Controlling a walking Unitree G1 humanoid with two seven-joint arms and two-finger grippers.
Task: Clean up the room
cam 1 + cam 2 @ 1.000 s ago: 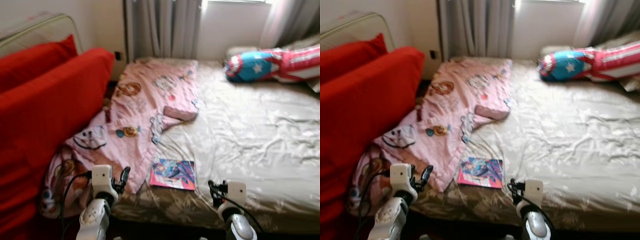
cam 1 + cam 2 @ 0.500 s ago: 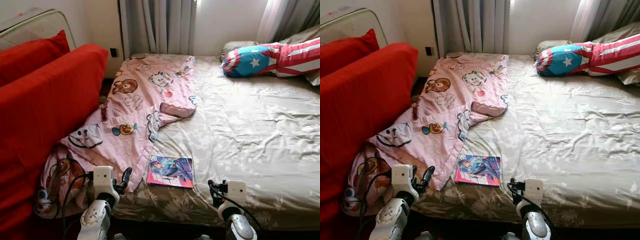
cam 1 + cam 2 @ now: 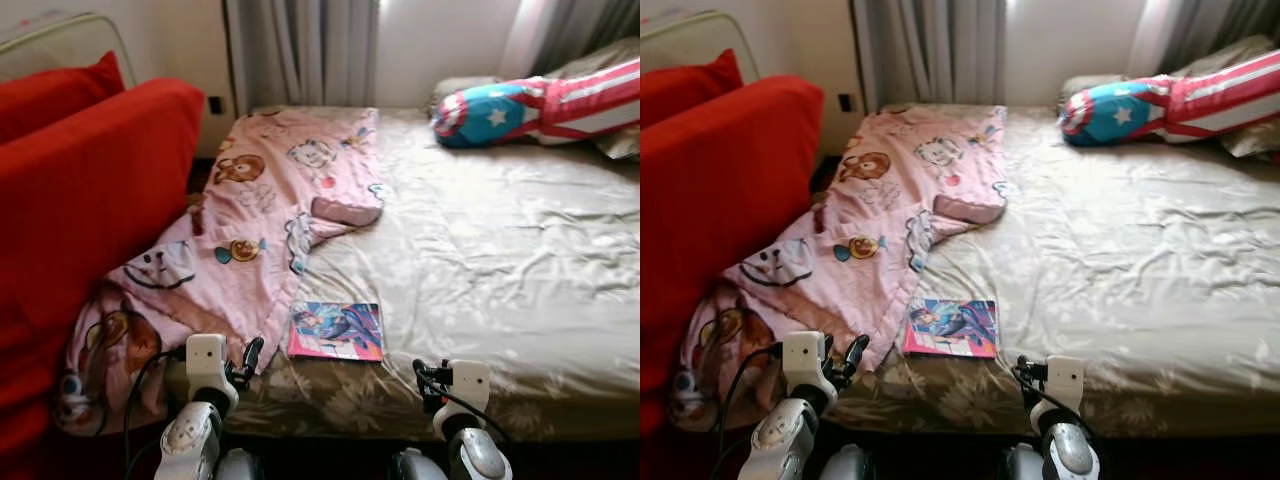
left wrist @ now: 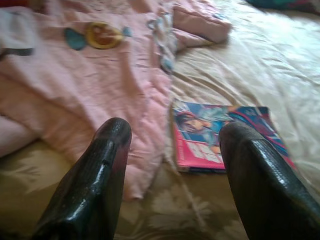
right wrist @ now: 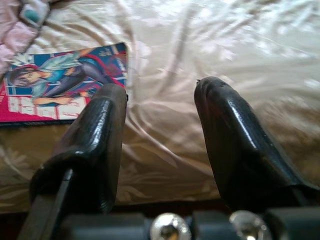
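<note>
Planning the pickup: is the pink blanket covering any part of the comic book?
No, the comic book lies fully exposed on the bedsheet, beside the pink blanket's edge.

Comic book (image 3: 336,331), pink-edged cover with illustrated figure, lying flat and closed near front edge of bed (image 3: 500,270). Pink cartoon-print blanket (image 3: 250,240) crumpled along bed's left side, lower end draped off the corner, just beside the book.

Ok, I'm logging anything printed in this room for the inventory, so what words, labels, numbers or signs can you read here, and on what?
None can be read.
Comic book near the bed's front edge: print on its cover is too blurred to read.
Pink blanket: cartoon figures, no legible words.
Bolster pillow: a white star and stripes, no letters.
</note>
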